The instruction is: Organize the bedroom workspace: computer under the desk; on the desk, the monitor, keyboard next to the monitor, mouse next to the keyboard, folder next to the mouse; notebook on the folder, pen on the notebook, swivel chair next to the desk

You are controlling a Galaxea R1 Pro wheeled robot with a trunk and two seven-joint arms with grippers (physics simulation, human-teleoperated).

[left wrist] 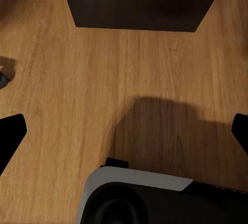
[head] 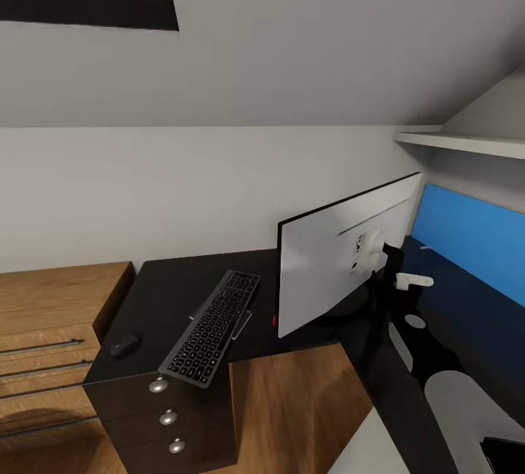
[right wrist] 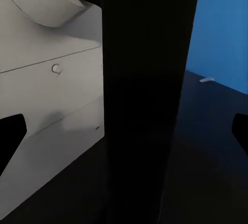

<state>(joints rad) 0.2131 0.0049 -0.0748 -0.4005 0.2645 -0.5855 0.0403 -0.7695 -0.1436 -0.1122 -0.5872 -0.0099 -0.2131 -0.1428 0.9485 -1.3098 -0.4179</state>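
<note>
The monitor stands on the black desk with its white back toward me. My right gripper is open with its jaws on either side of the monitor's black stand, touching nothing that I can see. The keyboard lies angled on the desk left of the monitor, its near end past the desk edge. The mouse sits at the desk's left corner. A thin white pen-like stick lies behind the monitor. My left gripper hangs open and empty above the wooden floor.
A bright blue panel rises behind the desk's right wing, under a white shelf. A light-wood dresser adjoins the desk's left end. The desk's drawer unit has three silver knobs. My own base sits below the left gripper.
</note>
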